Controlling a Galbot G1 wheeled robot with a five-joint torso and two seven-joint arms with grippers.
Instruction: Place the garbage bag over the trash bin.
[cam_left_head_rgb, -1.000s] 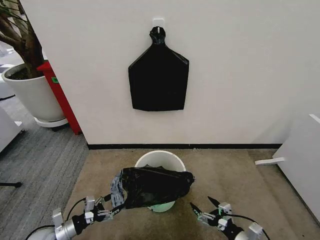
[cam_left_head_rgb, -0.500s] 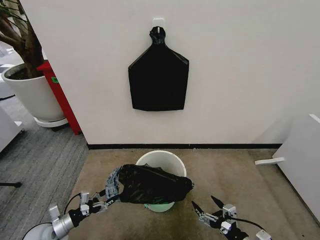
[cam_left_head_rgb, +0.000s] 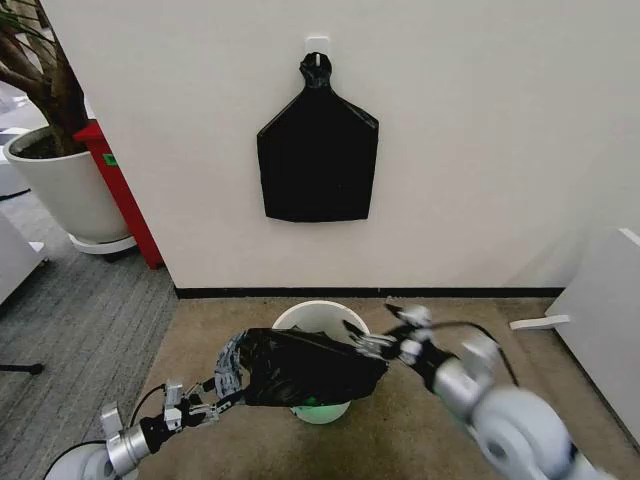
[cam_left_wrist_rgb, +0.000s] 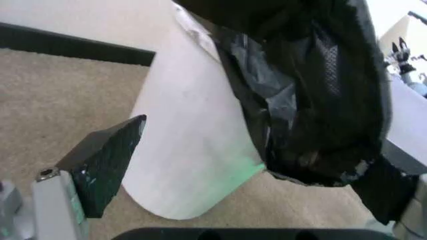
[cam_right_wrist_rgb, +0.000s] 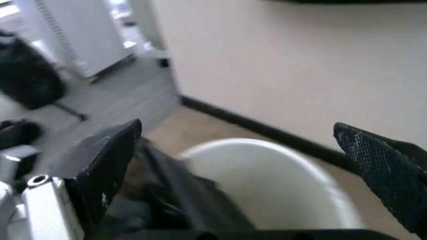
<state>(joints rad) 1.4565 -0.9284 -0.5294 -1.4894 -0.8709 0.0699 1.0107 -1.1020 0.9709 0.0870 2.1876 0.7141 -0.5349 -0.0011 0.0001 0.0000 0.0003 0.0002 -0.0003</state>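
You're seeing the garbage bag (cam_left_head_rgb: 305, 367) draping over the trash bin (cam_left_head_rgb: 318, 318) (front rim, 6 o'clock), left tool (cam_left_head_rgb: 222, 381) open against it; right tool (cam_left_head_rgb: 375, 329), fingers apart, has swung up from 5 o'clock.

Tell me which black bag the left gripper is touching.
The loose garbage bag draped across the trash bin, touched at its edge by the open left gripper; the flat knotted bag bundle hangs untouched on the wall.

No legible text, label, brand, number or sign found in any view. A small green patch (cam_left_head_rgb: 109, 160) sits on the red panel (cam_left_head_rgb: 120, 190) by the wall; nothing on it can be read.
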